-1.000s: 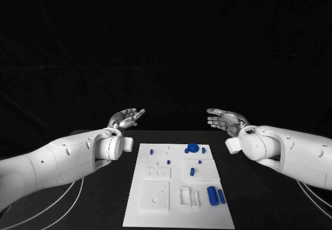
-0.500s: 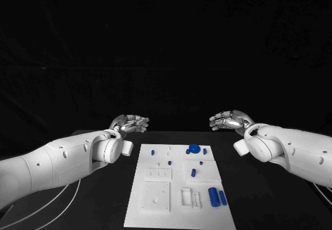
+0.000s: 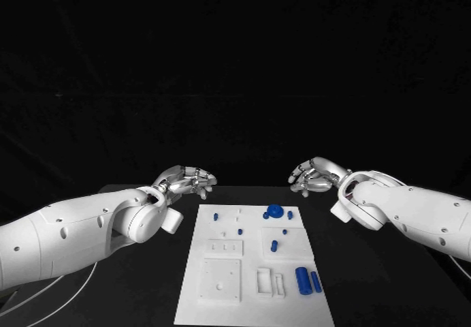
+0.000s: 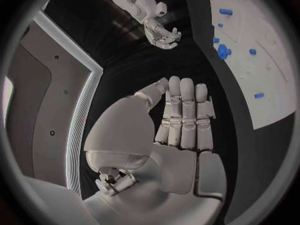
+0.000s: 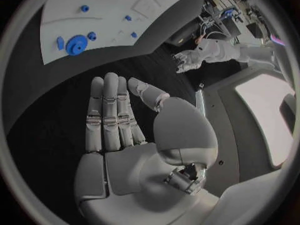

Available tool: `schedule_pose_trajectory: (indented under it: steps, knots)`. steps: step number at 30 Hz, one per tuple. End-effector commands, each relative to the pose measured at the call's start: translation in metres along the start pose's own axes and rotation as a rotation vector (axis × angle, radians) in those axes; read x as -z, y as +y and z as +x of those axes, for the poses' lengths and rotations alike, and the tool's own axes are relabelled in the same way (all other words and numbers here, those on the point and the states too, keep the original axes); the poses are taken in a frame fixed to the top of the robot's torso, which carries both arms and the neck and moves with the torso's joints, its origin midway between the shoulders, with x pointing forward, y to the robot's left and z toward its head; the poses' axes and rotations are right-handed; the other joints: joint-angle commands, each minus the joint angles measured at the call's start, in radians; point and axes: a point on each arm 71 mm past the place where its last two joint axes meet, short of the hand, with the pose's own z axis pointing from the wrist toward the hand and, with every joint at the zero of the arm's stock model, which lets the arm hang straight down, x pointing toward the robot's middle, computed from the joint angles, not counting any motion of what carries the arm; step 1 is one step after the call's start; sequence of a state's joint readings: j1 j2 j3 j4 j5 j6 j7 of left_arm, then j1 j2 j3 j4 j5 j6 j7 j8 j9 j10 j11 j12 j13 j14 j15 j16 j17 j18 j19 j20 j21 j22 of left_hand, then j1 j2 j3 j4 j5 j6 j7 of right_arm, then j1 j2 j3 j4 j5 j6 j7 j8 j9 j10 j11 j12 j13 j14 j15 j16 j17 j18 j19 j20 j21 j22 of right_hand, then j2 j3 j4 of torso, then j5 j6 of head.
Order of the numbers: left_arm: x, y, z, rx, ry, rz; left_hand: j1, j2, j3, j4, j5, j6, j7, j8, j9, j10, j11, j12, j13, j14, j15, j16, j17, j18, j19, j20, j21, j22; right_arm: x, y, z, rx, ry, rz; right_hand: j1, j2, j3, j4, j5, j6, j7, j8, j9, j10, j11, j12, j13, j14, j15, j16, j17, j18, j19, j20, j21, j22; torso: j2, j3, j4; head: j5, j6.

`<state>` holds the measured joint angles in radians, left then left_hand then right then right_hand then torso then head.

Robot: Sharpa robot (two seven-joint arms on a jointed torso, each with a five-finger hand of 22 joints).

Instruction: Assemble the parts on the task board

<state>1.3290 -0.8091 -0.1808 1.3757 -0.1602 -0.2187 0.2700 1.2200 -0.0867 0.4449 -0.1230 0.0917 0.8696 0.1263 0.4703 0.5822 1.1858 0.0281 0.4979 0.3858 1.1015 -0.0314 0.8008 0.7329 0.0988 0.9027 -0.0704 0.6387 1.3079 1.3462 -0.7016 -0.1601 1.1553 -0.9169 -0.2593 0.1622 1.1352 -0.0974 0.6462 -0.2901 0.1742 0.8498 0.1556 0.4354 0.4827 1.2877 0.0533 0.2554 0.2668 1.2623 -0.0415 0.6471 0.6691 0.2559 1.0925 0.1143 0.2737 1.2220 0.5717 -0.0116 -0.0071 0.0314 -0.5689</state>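
Observation:
The white task board (image 3: 222,300) lies lengthwise in the middle of the table. A round blue part (image 3: 275,211) stands near its far end, and two blue cylinders (image 3: 302,279) lie side by side near its right edge. Several small blue pieces (image 3: 273,243) are scattered between them. My left hand (image 3: 186,181) hovers beyond the board's far left corner, holding nothing. My right hand (image 3: 314,177) hovers beyond the far right corner, also holding nothing. In the wrist views the fingers (image 4: 184,117) of the left hand (image 4: 164,135) and those of the right hand (image 5: 128,130) are partly curled with nothing between them.
Black table top (image 3: 147,286) surrounds the board on both sides. The left wrist view also shows the right hand (image 4: 164,35) and the board (image 4: 269,75). The right wrist view takes in the left hand (image 5: 187,60) and the board (image 5: 106,7) with the round blue part (image 5: 76,46).
Both hands have tilted somewhat, curled their fingers and moved a little inward toward the board's far end. The parts on the board have not moved.

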Motion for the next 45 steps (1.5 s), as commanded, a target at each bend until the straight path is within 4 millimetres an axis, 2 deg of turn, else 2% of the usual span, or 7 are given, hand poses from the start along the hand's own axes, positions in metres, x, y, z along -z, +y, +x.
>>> schedule_pose_trajectory:
  steps: [1,8,18,21,28,35,45]
  knots:
    - [0.006,-0.010,0.009,-0.002,0.097,0.035,-0.032,-0.017,0.013,-0.003,-0.009,-0.027,0.013,-0.030,-0.002,-0.029,0.017,-0.038,-0.014,-0.002,-0.004,0.007,-0.002,-0.009,0.001,-0.011,0.006,0.017,-0.003,0.010,0.001,0.210,0.061,-0.054,0.006,-0.005,-0.009,-0.001,-0.005,0.013,-0.002,-0.007,0.002,0.012,-0.004,0.000,0.014,0.012,-0.006,0.012,0.014,0.006,0.019,-0.009,0.004,0.000,0.020,-0.0001,-0.0049,0.000,0.010]
    - [0.020,-0.026,0.015,0.009,0.149,0.068,-0.097,-0.031,0.045,-0.037,-0.025,-0.044,0.028,-0.076,0.015,-0.037,0.043,-0.148,-0.043,-0.041,0.023,-0.040,-0.037,-0.043,-0.037,-0.025,-0.025,0.003,-0.009,0.028,-0.008,0.325,0.082,-0.088,0.012,-0.010,-0.003,0.001,0.004,-0.014,0.022,-0.056,-0.023,-0.114,0.040,-0.113,-0.027,0.019,0.024,0.021,0.032,0.006,0.043,-0.018,0.007,0.002,0.058,0.0045,-0.0018,-0.007,0.027]
    - [0.024,-0.035,0.019,0.012,0.175,0.082,-0.114,-0.025,0.059,-0.070,-0.024,-0.035,0.026,-0.092,0.030,0.012,0.033,-0.183,-0.041,-0.037,0.031,-0.079,-0.063,-0.056,-0.042,-0.027,-0.047,-0.010,-0.018,0.038,-0.010,0.507,0.022,-0.089,0.024,-0.036,0.024,0.013,-0.064,0.006,0.018,-0.067,-0.035,-0.100,0.042,-0.142,-0.048,0.015,0.026,0.021,0.041,0.006,0.047,-0.017,0.004,0.004,0.099,0.0046,0.0135,-0.021,0.051]
    - [0.024,-0.036,0.020,0.012,0.175,0.085,-0.115,-0.025,0.060,-0.073,-0.024,-0.034,0.025,-0.094,0.030,0.015,0.032,-0.187,-0.040,-0.039,0.033,-0.084,-0.065,-0.057,-0.045,-0.026,-0.050,-0.011,-0.020,0.041,-0.008,0.538,0.015,-0.089,0.025,-0.048,0.030,0.014,-0.073,0.006,0.018,-0.069,-0.037,-0.102,0.042,-0.146,-0.051,0.016,0.026,0.021,0.041,0.006,0.047,-0.017,0.004,0.005,0.107,0.0045,0.0168,-0.021,0.050]
    - [0.030,-0.045,0.021,0.011,0.174,0.104,-0.131,-0.033,0.075,-0.097,-0.023,-0.055,0.039,-0.126,0.036,-0.020,0.060,-0.264,-0.055,-0.065,0.057,-0.145,-0.090,-0.060,-0.074,-0.004,-0.088,-0.026,-0.021,0.050,-0.002,0.610,0.005,-0.098,0.026,-0.130,0.072,0.056,-0.096,0.007,0.022,-0.083,-0.046,-0.060,0.033,-0.143,-0.043,0.026,0.017,0.028,0.052,0.006,0.059,-0.020,0.008,0.012,0.130,0.0023,0.0257,-0.027,0.049]
    - [0.034,-0.053,0.021,0.005,0.178,0.119,-0.135,-0.039,0.081,-0.103,-0.023,-0.077,0.051,-0.149,0.032,-0.042,0.076,-0.305,-0.061,-0.069,0.063,-0.163,-0.092,-0.060,-0.080,0.002,-0.098,-0.027,-0.023,0.057,0.003,0.658,0.003,-0.108,0.036,-0.173,0.092,0.086,-0.115,0.008,0.023,-0.090,-0.048,-0.081,0.040,-0.167,-0.032,0.017,0.024,0.025,0.063,0.006,0.049,-0.018,0.003,0.018,0.155,-0.0009,0.0309,-0.033,0.051]
    - [0.034,-0.055,0.021,0.003,0.174,0.123,-0.138,-0.043,0.084,-0.104,-0.024,-0.089,0.057,-0.162,0.031,-0.061,0.089,-0.336,-0.064,-0.073,0.068,-0.179,-0.093,-0.059,-0.085,0.007,-0.107,-0.027,-0.025,0.064,0.009,0.703,0.012,-0.125,0.049,-0.184,0.090,0.097,-0.121,0.015,0.009,-0.093,-0.050,-0.141,0.057,-0.193,-0.056,0.044,0.038,0.053,0.085,0.006,0.078,-0.031,0.025,0.039,0.177,-0.0025,0.0376,-0.040,0.063]
